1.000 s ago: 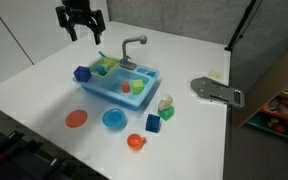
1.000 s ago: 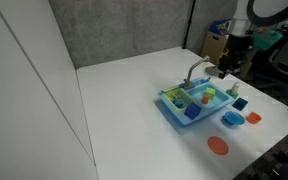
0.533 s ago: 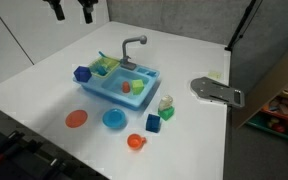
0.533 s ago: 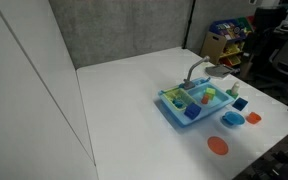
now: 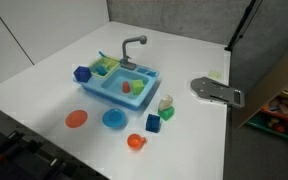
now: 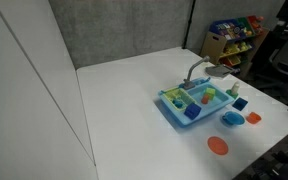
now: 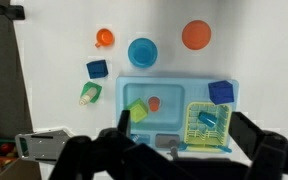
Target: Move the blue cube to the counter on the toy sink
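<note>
The light-blue toy sink (image 5: pixel 119 92) stands mid-table, with a grey faucet (image 5: pixel 132 45); it also shows in the wrist view (image 7: pixel 174 125) and in an exterior view (image 6: pixel 174 110). The dark blue cube (image 5: pixel 81 73) rests on the flat counter ledge (image 7: pixel 231 106) at the sink's end, next to the yellow-green tray (image 7: pixel 196 133); it also shows in the wrist view (image 7: pixel 221 92) and in an exterior view (image 6: pixel 191 113). My gripper (image 7: pixel 184 135) is open and empty, high above the sink. It is out of one exterior view.
The basin holds a green block (image 7: pixel 137 110) and a small orange piece (image 7: pixel 154 102). On the table lie an orange plate (image 5: pixel 75 119), a blue bowl (image 5: pixel 113 120), an orange cup (image 5: pixel 135 142), a dark blue block (image 5: pixel 154 124) and a grey tool (image 5: pixel 216 91).
My gripper has risen from well above the sink's far end and has left one exterior view. The blue cube and the sink have not moved.
</note>
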`<state>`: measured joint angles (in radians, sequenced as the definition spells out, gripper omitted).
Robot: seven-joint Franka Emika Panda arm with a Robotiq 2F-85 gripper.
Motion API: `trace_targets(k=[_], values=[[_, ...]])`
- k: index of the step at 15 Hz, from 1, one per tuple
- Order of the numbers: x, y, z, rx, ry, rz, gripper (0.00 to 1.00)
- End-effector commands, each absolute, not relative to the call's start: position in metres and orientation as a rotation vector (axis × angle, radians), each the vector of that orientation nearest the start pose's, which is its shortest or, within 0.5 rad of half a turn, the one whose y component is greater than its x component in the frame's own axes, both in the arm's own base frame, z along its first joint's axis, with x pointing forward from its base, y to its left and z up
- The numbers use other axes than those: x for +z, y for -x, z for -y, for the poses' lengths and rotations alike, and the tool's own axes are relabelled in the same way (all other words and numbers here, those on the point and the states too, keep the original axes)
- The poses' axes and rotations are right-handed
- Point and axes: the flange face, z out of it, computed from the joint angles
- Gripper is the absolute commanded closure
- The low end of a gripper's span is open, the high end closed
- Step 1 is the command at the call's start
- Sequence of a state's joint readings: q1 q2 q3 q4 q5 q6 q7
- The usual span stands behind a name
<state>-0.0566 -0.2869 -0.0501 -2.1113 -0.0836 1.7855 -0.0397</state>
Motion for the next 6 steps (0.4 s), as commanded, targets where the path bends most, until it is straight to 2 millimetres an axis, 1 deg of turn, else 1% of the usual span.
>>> trace_targets(k=[1, 2, 4, 5, 6], values=[[0.5728, -0.4521, 0.0653, 0.018, 3.226, -0.204, 0.0], [0.5791, -0.4501, 0.0661, 0.007, 3.227, -0.222, 0.0], [0.5823, -0.4478, 0.0672, 0.016, 3.218, -0.198, 0.0], [0.5748, -0.4498, 0.0637, 0.002, 3.21, -0.174, 0.0], [0.5764, -0.4489, 0.0638, 0.003, 3.209, -0.175, 0.0]])
